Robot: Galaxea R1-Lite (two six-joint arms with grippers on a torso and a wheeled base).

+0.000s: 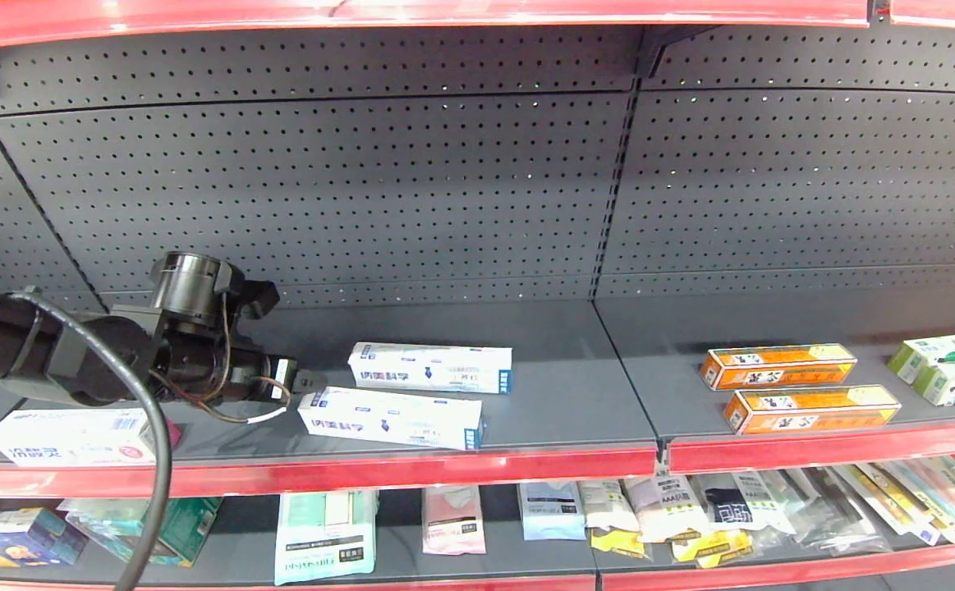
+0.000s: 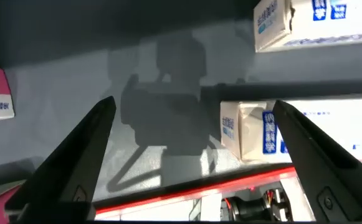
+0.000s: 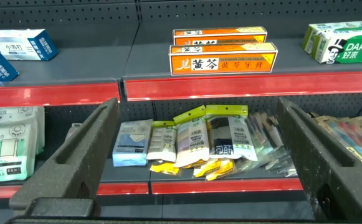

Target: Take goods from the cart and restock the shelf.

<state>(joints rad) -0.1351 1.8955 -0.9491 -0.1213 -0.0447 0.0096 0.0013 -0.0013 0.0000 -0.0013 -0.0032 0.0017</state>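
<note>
— Where's the stock?
— The front toothpaste box [image 1: 391, 418] lies flat on the shelf [image 1: 559, 394], near the red front lip. From my left gripper [image 1: 309, 380] it is at four o'clock in the head view, its end just beside my tips.
— And your jaws?
— The left ones are spread wide and grip nothing. The box's end sits between my fingers [image 2: 293, 134], close to one. I cannot tell whether it touches.
— Around it?
— The second toothpaste box [image 1: 430, 367] is at one o'clock of the first, a little apart. A white-and-pink box [image 1: 75, 435] is at eight o'clock of my left gripper. Two orange boxes [image 1: 777, 366] are at three o'clock, well apart, with green boxes [image 1: 949, 377] beyond.
— The other arm?
— My right gripper [image 3: 197, 106] is also spread wide and empty, facing the orange boxes.
</note>
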